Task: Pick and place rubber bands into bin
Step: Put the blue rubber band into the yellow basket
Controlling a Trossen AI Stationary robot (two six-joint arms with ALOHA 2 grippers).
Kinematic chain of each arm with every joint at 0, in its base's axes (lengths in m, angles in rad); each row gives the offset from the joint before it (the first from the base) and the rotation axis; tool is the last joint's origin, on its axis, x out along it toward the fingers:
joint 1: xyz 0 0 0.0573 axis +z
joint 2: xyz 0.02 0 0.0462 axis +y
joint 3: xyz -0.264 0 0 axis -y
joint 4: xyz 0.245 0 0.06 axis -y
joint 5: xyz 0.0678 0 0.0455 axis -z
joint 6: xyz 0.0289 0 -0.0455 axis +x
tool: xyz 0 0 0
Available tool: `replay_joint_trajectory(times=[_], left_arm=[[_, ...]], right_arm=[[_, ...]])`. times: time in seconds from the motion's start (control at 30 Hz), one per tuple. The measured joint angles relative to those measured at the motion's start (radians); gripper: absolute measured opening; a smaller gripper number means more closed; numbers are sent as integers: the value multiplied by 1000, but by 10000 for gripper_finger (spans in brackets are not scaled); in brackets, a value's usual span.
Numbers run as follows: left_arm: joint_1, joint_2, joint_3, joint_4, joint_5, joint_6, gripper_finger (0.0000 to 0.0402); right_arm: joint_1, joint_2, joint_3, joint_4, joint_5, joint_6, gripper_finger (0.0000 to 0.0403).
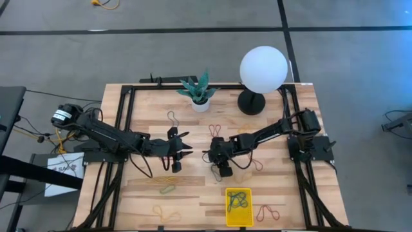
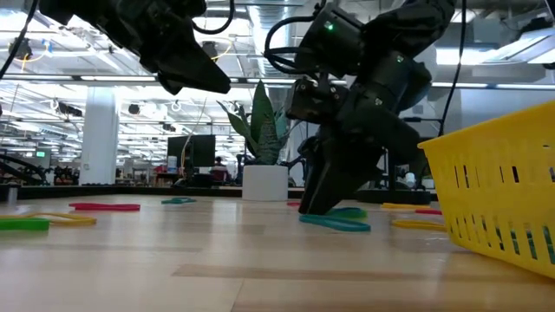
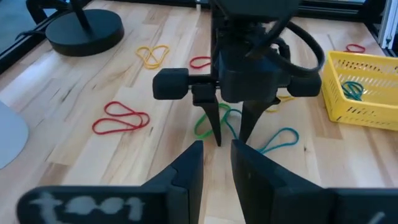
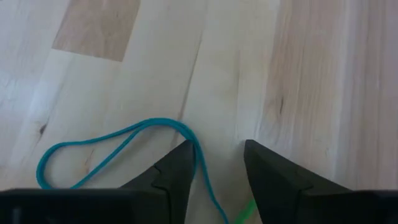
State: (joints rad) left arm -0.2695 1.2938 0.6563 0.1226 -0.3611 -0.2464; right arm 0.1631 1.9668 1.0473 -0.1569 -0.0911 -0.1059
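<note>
Rubber bands lie loose across the wooden table. A teal band (image 4: 112, 146) (image 3: 280, 140) (image 2: 334, 223) and a green band (image 3: 205, 121) lie flat under my right gripper (image 1: 217, 156) (image 3: 231, 140). That gripper points down at the table, open, with its fingertips astride one strand of the teal band. My left gripper (image 1: 183, 145) (image 3: 216, 168) hovers just to its left, above the table, open by a narrow gap and holding nothing. The yellow bin (image 1: 239, 191) (image 3: 367, 93) (image 2: 503, 191) sits near the table's near edge with several bands inside. My right gripper comes from above, pointing down, with a strand of the teal band (image 4: 198, 152) between its open fingers. The strand runs right beside one fingertip (image 4: 180, 163); I cannot tell whether they touch. The band lies flat on the table.
A white plant pot (image 1: 200, 103) and a lamp with a white globe (image 1: 263, 69) on a black base (image 3: 84, 28) stand at the far side. Other bands: red (image 3: 121, 118), yellow (image 3: 152, 56), green (image 1: 167, 189), orange (image 1: 166, 212), red (image 1: 268, 212). A black frame edges the table.
</note>
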Motion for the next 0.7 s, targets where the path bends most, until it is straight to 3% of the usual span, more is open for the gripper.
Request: replay_joint_trajectory(times=[0.4,0.63,0.7], left_arm=[[0,0,0,0,0,-31,72],[0,0,0,0,0,-43,72],[0,0,0,0,0,-57,72]], right_arm=[[30,-13,-7,5,11,28,98],[55,-23,-10,20,20,71,13],[64,-36,-10,23,19,76,8]])
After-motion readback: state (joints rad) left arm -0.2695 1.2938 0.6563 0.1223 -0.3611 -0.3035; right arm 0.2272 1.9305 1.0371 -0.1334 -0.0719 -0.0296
